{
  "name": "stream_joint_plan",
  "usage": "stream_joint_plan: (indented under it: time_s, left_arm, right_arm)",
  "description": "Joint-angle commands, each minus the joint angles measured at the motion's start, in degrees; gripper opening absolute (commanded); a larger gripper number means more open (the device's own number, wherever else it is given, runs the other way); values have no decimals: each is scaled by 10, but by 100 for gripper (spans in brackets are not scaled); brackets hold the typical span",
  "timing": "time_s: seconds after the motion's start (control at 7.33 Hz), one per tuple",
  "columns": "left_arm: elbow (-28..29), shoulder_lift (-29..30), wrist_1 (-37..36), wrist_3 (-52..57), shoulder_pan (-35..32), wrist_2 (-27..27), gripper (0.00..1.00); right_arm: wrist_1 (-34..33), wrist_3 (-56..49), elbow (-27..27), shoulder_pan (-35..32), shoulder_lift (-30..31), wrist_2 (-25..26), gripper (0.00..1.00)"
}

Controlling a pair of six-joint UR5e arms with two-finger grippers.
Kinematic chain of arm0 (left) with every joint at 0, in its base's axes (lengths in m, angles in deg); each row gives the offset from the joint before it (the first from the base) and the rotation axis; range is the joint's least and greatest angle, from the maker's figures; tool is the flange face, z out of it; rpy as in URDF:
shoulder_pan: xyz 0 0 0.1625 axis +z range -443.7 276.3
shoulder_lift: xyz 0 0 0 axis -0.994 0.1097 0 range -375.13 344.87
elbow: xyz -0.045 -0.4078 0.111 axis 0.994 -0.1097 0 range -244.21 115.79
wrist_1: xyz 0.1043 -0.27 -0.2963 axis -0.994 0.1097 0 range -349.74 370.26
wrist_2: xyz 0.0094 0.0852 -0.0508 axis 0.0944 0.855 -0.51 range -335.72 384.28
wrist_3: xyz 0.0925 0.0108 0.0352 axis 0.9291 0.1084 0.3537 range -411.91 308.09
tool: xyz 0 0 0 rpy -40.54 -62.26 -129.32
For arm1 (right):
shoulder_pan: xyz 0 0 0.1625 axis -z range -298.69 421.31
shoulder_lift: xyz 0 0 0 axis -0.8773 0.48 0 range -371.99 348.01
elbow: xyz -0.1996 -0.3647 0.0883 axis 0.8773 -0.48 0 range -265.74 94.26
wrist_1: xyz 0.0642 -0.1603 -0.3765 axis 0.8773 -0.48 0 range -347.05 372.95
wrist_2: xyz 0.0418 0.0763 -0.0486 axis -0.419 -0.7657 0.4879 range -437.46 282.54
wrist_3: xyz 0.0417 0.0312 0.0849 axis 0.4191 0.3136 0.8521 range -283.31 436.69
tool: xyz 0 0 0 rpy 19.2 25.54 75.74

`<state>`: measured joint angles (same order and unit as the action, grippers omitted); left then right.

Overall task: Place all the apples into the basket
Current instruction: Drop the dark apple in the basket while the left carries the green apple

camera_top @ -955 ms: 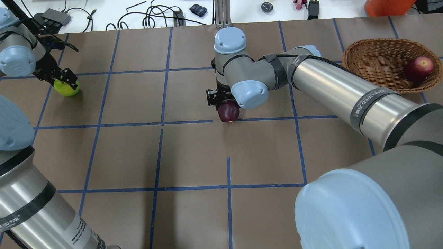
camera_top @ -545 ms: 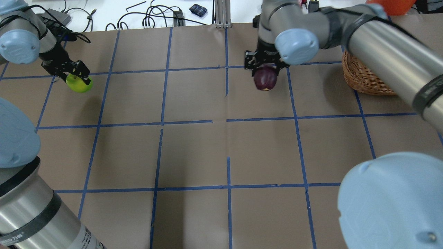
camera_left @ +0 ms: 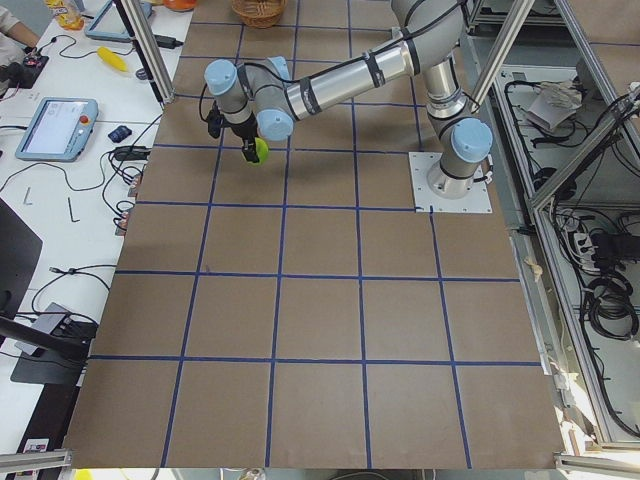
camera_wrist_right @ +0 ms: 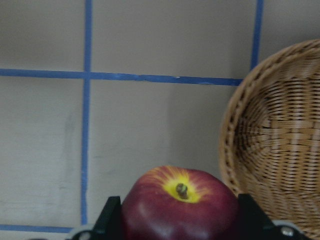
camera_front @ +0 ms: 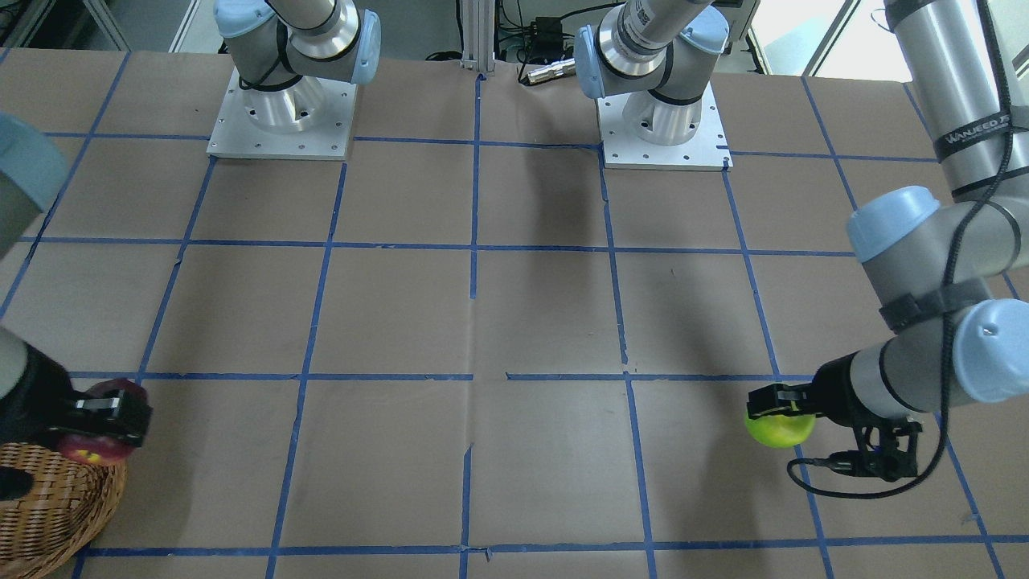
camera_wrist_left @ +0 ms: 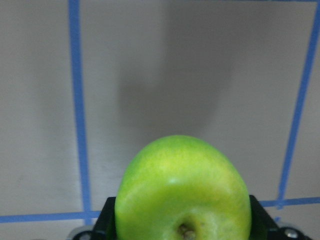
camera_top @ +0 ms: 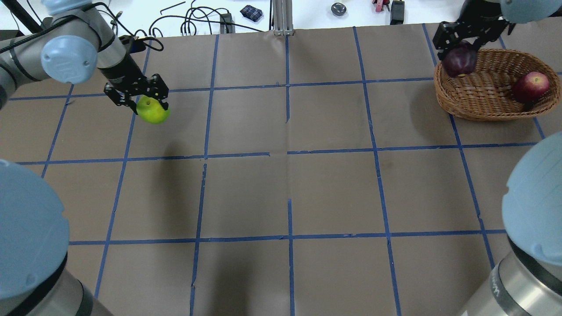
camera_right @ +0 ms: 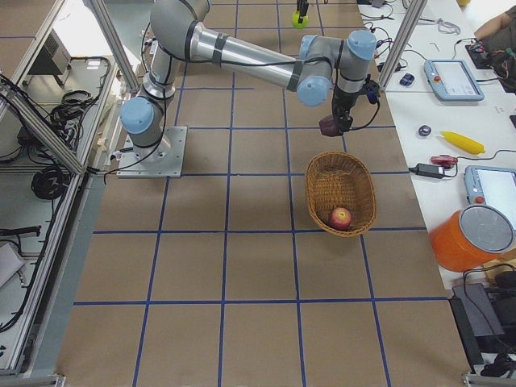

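Note:
My left gripper [camera_top: 148, 102] is shut on the yellow-green apple [camera_top: 153, 111] and holds it above the table at the far left; the apple shows at the bottom middle of the left wrist view [camera_wrist_left: 182, 197]. My right gripper [camera_top: 460, 49] is shut on the dark maroon apple [camera_top: 459, 62] and holds it over the left rim of the wicker basket [camera_top: 483, 98]. In the right wrist view the maroon apple [camera_wrist_right: 180, 207] hangs just left of the basket [camera_wrist_right: 280, 150]. The red apple [camera_top: 531, 87] lies inside the basket at its right side.
Brown table cover with blue tape grid [camera_top: 287, 153]. Cables and small items lie on the white surface behind the table's far edge [camera_top: 197, 22]. The arm bases [camera_front: 281, 112] stand at the robot's side.
The right arm has carried the maroon apple rightward from mid-table to the basket's left rim. The left arm has carried the green apple to the right, lifted off the table.

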<state>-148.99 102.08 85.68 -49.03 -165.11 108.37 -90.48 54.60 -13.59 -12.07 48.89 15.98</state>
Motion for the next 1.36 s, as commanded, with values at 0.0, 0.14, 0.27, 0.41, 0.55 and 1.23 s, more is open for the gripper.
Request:
stream_joint_plan:
  time_s: [0.0, 0.14, 0.27, 0.41, 0.55, 1.23]
  left_arm:
    - [-20, 12, -112, -223, -131, -10, 11]
    - [-33, 28, -137, -327, -168, -11, 11]
    - [-49, 33, -172, -358, -202, -11, 11]
    - [-66, 39, -189, -380, -232, -15, 11]
    - [-69, 45, -193, -415, -241, -19, 14]
    - [-81, 17, -182, -419, -272, -26, 100]
  right_arm:
    - [-60, -80, 1, 70, -60, 32, 0]
    - [-118, -114, 4, 82, -86, 35, 0]
    - [-131, -124, 4, 84, -97, 33, 0]
    - [-135, -124, 5, 85, -104, 35, 0]
    - [-151, -118, 5, 87, -116, 35, 5]
    - [-130, -111, 0, 95, -116, 46, 100]
